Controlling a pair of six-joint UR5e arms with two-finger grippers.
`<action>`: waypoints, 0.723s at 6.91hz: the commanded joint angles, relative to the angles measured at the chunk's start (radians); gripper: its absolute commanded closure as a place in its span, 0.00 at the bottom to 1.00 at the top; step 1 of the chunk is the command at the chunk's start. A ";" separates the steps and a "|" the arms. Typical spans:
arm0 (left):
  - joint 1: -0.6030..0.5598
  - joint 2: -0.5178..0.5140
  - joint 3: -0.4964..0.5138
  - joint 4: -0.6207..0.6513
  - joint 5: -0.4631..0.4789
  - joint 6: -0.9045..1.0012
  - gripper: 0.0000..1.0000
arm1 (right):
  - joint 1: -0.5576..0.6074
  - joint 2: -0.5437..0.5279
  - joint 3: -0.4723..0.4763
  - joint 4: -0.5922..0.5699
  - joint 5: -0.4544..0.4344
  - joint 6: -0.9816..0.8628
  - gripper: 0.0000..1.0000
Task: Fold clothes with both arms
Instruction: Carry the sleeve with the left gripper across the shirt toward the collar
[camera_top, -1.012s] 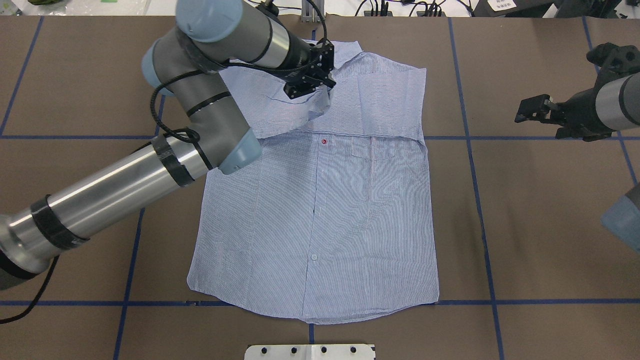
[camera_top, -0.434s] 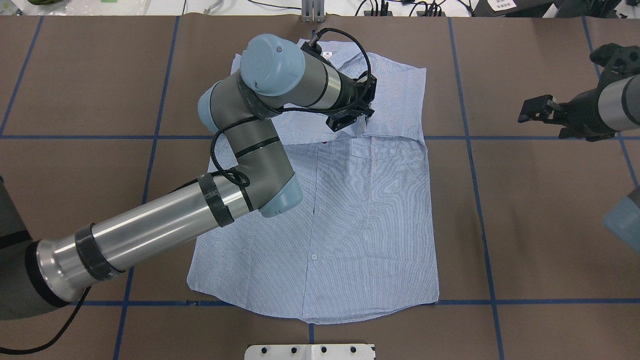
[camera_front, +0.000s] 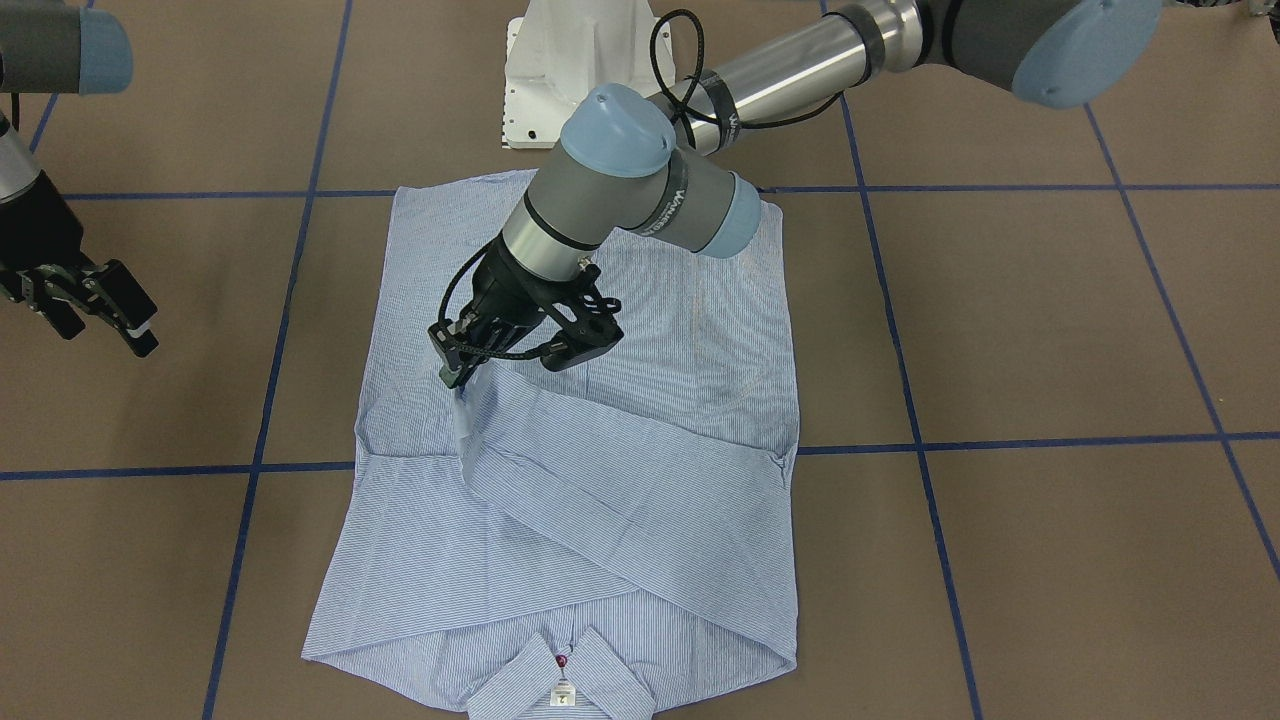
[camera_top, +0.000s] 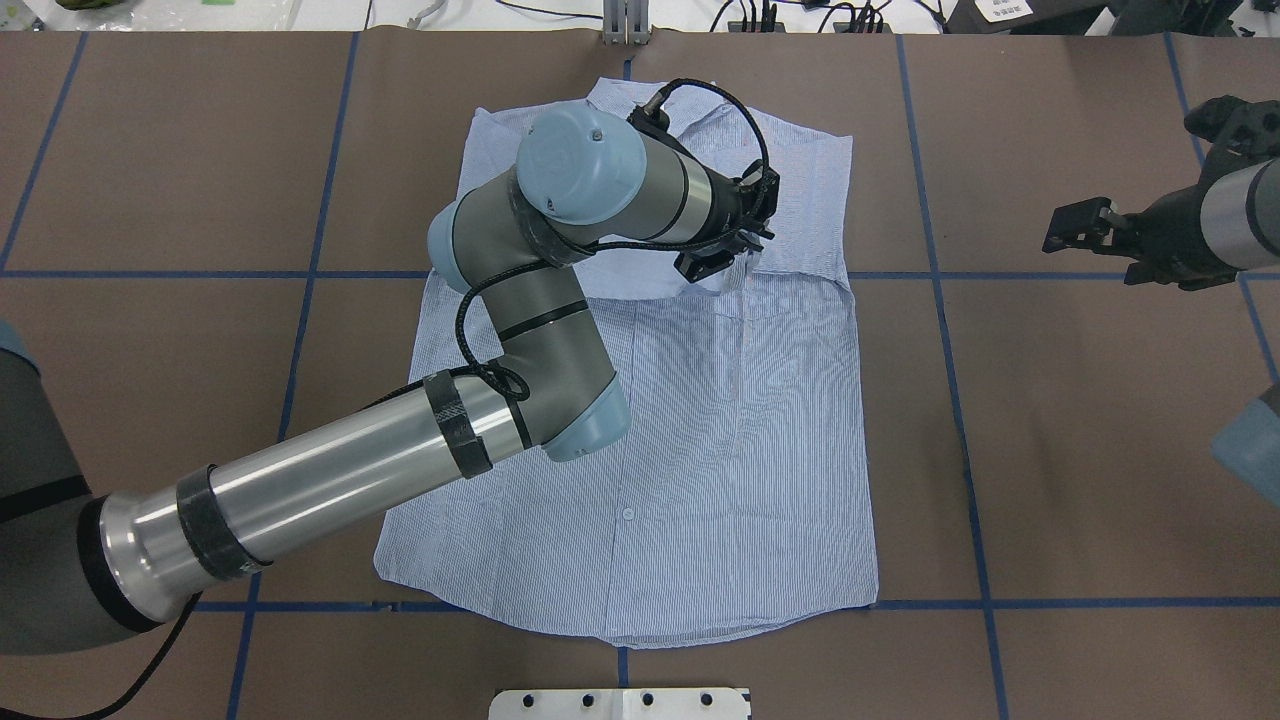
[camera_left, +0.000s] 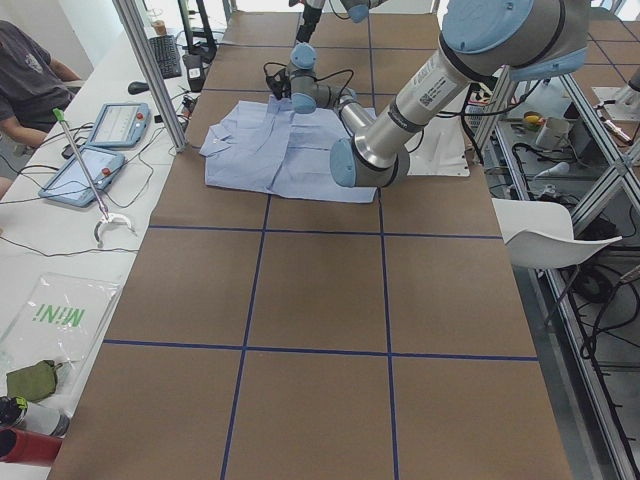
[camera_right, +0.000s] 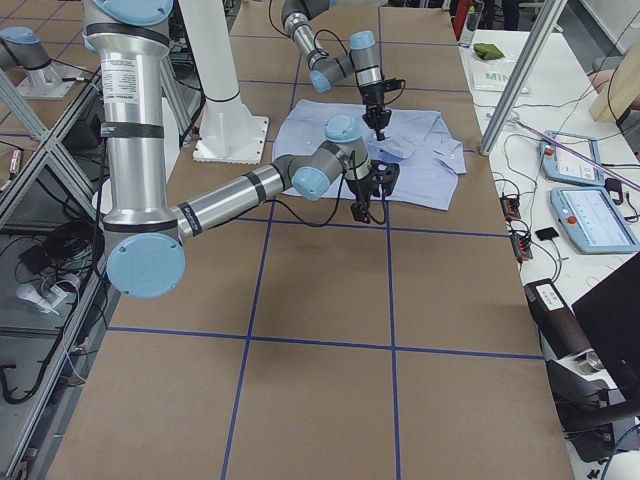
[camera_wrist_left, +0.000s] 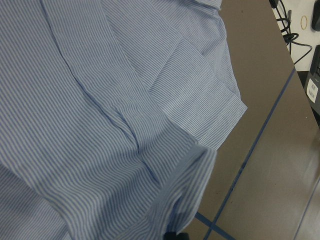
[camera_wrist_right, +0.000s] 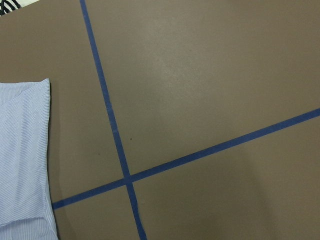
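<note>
The shirt (camera_top: 740, 450) lies flat mid-table, collar at 12 o'clock from overhead. The left gripper (camera_front: 458, 380) is pinched on the end of the sleeve (camera_front: 620, 480) drawn across the chest, and the right gripper (camera_top: 1078, 222) hangs empty at 3 o'clock, jaws apart. Released too high or pulled further, the sleeve could bunch or overshoot the shirt's 3 o'clock edge. The table (camera_top: 1080, 450) is brown with a blue tape (camera_top: 150, 272) grid, in a lab with tablets (camera_left: 85, 172) and a seated person (camera_left: 25, 65).

We see a brown table (camera_top: 1100, 450) crossed by blue tape lines (camera_top: 1100, 603). From the left end, a white bench (camera_left: 40, 260) with tablets (camera_left: 82, 175) sits at nine o'clock, a white chair (camera_left: 545, 235) at three.
</note>
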 joint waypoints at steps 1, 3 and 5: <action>0.002 -0.014 0.000 0.002 0.001 -0.001 0.17 | -0.002 -0.016 0.010 0.000 0.010 0.017 0.00; 0.001 0.012 -0.069 0.005 -0.008 -0.012 0.16 | -0.082 -0.027 0.073 0.002 0.017 0.129 0.00; -0.003 0.264 -0.328 0.010 -0.054 0.084 0.18 | -0.256 -0.042 0.165 0.002 -0.018 0.373 0.00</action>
